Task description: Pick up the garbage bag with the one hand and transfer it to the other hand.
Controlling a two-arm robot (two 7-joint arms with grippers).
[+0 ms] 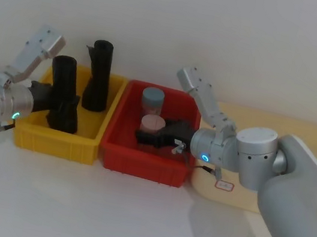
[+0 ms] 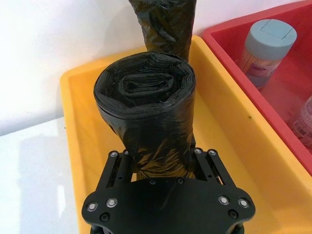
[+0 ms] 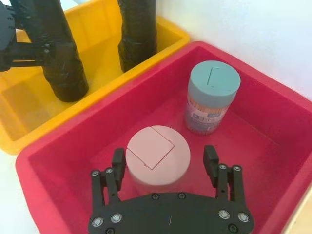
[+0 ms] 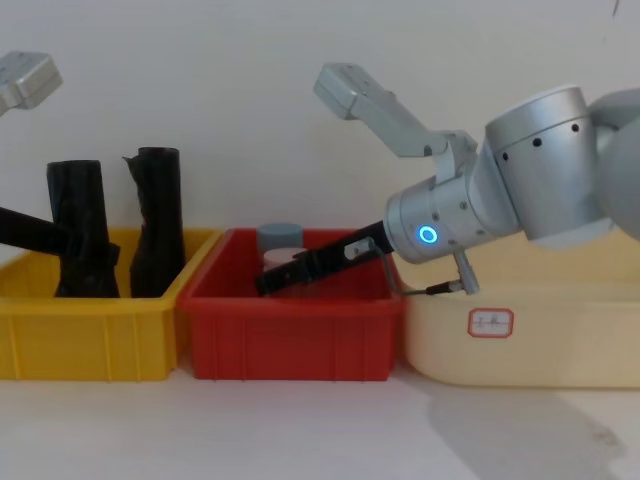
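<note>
The left gripper (image 2: 161, 165) is clamped low on the garbage bag (image 2: 146, 92), which stands in the yellow bin (image 1: 51, 140) at the head view's left. The right gripper (image 3: 165, 156) is spread wide around a pink-lidded jar (image 3: 157, 146). Lifting from this low grip could tip the smooth roll or let it slip, and it could strike the neighbouring ragged-top roll (image 1: 98, 78).

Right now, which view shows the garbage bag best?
Left wrist view: the garbage bag sits close, pinched at its waist by the left gripper. Head view shows it upright in the yellow bin; chest view, side-on; right wrist view, its lower part. The right gripper straddles a pink jar.
</note>
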